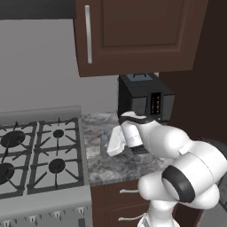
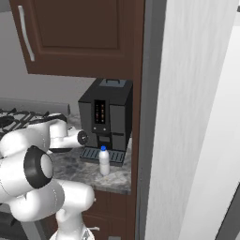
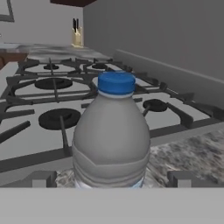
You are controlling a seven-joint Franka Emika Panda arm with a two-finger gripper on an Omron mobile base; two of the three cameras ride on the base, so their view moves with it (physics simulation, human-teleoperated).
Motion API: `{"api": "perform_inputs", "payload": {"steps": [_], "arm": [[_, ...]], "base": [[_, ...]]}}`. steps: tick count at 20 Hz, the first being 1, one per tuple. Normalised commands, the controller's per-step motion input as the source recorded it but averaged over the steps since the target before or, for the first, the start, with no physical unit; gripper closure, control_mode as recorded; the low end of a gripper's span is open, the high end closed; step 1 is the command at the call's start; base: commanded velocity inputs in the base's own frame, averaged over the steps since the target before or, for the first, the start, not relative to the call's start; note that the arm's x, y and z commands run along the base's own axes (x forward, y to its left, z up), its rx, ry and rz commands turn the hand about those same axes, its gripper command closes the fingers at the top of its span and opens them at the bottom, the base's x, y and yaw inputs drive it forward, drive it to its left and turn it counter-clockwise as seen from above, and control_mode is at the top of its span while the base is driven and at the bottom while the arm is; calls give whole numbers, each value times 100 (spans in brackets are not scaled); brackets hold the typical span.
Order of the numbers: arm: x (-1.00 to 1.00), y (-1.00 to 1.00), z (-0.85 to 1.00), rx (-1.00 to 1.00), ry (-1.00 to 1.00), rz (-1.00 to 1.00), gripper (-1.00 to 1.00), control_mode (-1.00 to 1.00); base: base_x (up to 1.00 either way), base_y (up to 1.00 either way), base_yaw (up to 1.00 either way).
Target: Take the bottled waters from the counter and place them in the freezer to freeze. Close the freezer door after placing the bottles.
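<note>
A clear greyish bottled water (image 3: 111, 140) with a blue cap stands upright on the speckled counter (image 1: 119, 166), close to the stove's edge. My gripper (image 3: 111, 180) is open, with one fingertip (image 3: 41, 179) on each side of the bottle's lower body and not squeezing it. From the left base view the same bottle (image 1: 104, 142) stands just left of my white hand (image 1: 117, 141). The milky white bottled water (image 2: 104, 161) stands upright in front of the coffee machine (image 2: 105, 117). A tall light-grey fridge panel (image 2: 197, 117) rises right of the counter; I cannot tell where the freezer or its door is.
The gas stove (image 1: 40, 155) with black grates borders the counter on the left. Dark brown wall cabinets (image 1: 133, 35) hang above the coffee machine (image 1: 144, 97). Drawers with silver handles (image 1: 126, 191) sit under the counter. A knife block (image 3: 77, 35) stands far beyond the stove.
</note>
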Motion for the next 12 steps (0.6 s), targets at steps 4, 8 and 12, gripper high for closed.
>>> {"api": "perform_inputs", "payload": {"steps": [4,8,12], "arm": [[0,9,-5,0,0,0,-100,-100],[0,3,-3,0,0,0,-100,-100],[0,10,-8,0,0,0,-100,-100]], "base": [[0,0,0],[0,0,0],[0,0,0]]}}
